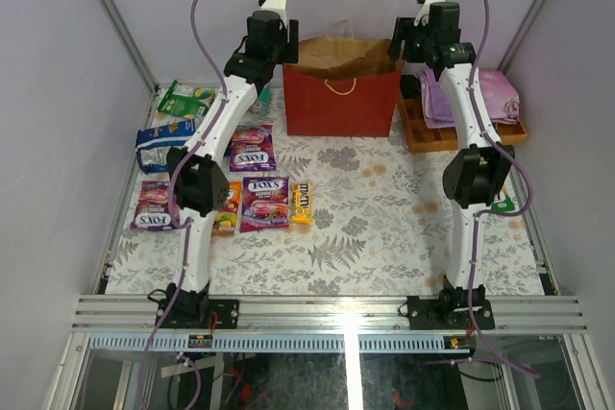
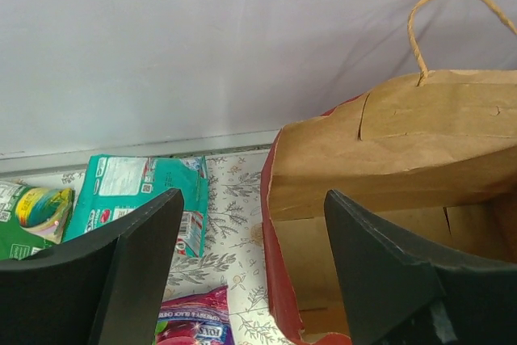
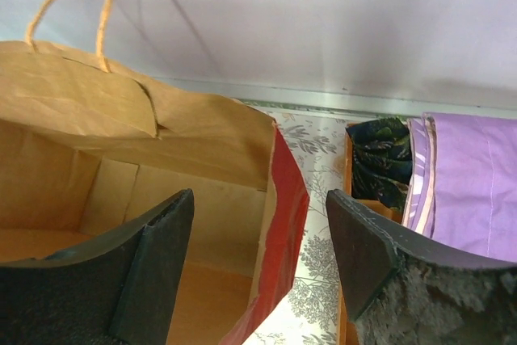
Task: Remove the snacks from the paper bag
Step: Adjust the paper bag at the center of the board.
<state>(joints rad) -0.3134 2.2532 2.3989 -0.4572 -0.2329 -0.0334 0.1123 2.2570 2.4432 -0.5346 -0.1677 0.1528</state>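
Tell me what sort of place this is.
Probably a robot test booth: plain walls on a metal frame enclose one table, a left arm and right arm are bolted at its edge, with snacks and a paper bag set out.

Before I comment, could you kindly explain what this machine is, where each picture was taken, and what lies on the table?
Two robot arms are bolted to the table's near edge. The wide picture looks down from above and behind them; the other two come from a camera on each wrist, black fingers in view. The left gripper and right gripper hover open at the red paper bag's two ends, holding nothing. Snack packets, some Fox's candy bags, lie left of it; a wooden tray holding purple cloth sits right.
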